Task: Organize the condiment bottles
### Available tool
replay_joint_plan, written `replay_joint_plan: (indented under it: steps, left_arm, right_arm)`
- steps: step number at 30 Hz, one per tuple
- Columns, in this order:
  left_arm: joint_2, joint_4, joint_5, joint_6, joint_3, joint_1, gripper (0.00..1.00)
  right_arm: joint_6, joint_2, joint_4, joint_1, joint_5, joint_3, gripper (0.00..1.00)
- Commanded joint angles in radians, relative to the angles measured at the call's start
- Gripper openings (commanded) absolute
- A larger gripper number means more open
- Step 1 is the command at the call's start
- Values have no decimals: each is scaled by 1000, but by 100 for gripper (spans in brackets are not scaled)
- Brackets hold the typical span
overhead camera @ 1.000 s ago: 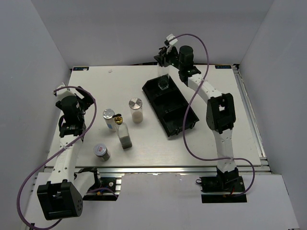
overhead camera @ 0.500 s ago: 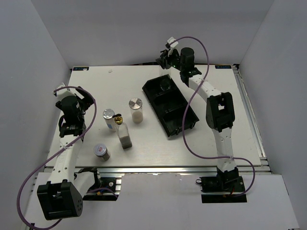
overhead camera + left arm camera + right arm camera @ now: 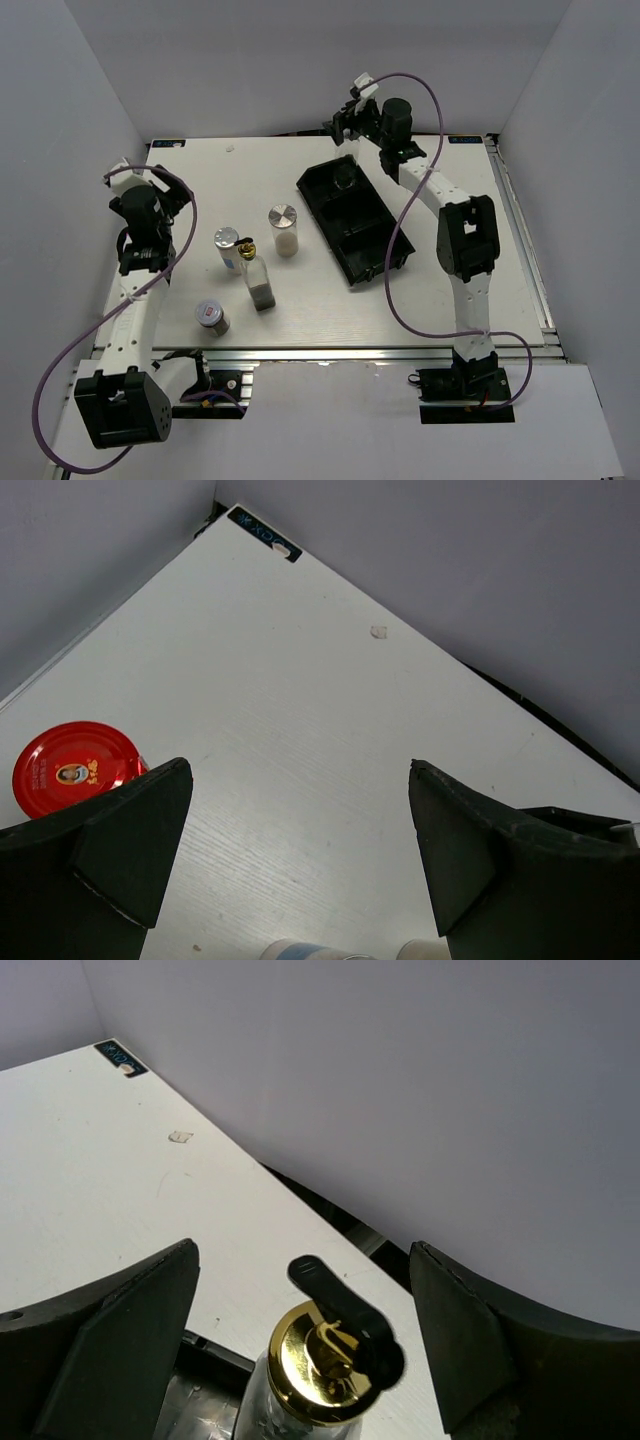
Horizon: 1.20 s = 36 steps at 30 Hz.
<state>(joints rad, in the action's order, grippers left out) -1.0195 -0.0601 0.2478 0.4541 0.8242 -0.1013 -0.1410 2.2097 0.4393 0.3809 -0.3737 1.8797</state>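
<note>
Glass bottle (image 3: 322,1365) stands upright in the far compartment of the black tray (image 3: 378,245), long axis vertical, gold spout pointing up, directly beneath the wide-open right gripper (image 3: 300,1270). Left gripper (image 3: 300,780) hangs open over the table (image 3: 250,170), near an upright red-capped jar (image 3: 72,768)

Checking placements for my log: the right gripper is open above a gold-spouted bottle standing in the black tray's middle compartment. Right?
No: the gold-spouted bottle stands in the black tray's far end compartment, not the middle, as the top external view shows. The right gripper is open above it.
</note>
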Motion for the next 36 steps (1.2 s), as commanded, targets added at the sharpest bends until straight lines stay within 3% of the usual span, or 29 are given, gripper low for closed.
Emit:
replay_joint_plan:
  steps: [1,6,10,14,17,18,22,27,32,36]
  left_arm:
    - [1,-27,10,5,85,2,98]
    - [-34,-43,19,17,179,3,98]
    - [-117,-96,-51,26,301,3,98]
    - [-159,-136,-113,14,407,31,98]
    - [-175,-181,-113,-23,472,98,98]
    - [-179,-211,-88,-43,496,179,98]
    - [-162,-294,55,-120,507,437,98]
    - [-67,-366,169,-51,409,517,98]
    - [16,-417,87,9,332,580,98]
    - [50,-558,119,31,349,611,98]
  right_arm:
    - [-11,-96,-28,-2,56,22,89]
    - [-16,-127,-183,-4,157,116,89]
    - [-51,-151,-272,-5,249,148,89]
    - [-86,-234,-316,-7,211,88,89]
    - [-81,-292,-376,-7,153,70,89]
    - [-78,-309,-387,-5,136,61,89]
    - [-33,-431,-436,-5,65,-37,90]
    - [72,-579,-433,-5,84,-244,89]
    - [133,-728,-317,-4,0,-546,89]
    - [152,-769,-329,-5,-11,-591,89]
